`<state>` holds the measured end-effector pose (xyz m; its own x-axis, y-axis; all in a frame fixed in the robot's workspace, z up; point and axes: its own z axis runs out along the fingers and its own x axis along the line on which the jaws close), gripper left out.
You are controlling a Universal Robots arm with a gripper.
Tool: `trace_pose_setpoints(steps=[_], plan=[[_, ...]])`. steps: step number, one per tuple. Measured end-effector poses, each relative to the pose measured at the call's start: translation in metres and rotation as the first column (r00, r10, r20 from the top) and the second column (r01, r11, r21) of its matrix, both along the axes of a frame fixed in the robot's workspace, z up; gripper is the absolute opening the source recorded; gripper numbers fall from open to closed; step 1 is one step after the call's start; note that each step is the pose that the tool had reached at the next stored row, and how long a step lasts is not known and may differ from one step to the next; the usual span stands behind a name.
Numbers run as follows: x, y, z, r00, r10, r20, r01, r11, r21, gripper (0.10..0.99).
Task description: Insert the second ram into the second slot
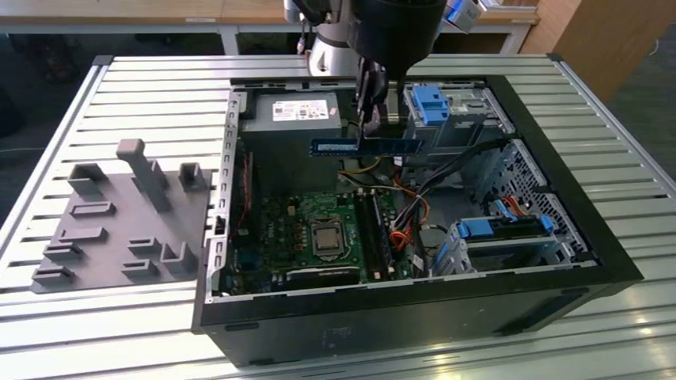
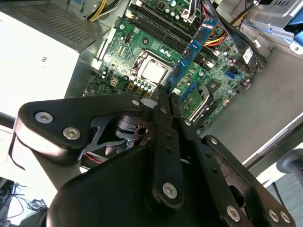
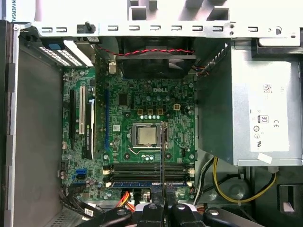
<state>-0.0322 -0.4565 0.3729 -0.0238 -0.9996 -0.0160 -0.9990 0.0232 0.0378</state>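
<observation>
Gripper [image 1: 368,136] holding 2nd ram [image 1: 396,146] above open computer case [image 1: 423,332].
Jaws closed narrowly on the ram's upper edge near mid-length. In the exterior view the ram hangs level, clear of the motherboard [image 1: 306,233], at 1 o'clock from it and 3 o'clock from the power supply [image 1: 280,150].

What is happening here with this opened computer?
The robot's hand holds a long blue memory stick near its middle, in the air above the open computer case. The stick hangs over the green main board and is not yet pushed into any slot.
</observation>
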Motion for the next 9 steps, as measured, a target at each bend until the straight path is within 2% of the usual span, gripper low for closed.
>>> trace_pose_setpoints(steps=[9], plan=[[0.0000,0.0000,0.0000,0.9973,-0.074,0.0000,0.074,0.9973,0.000,0.137]])
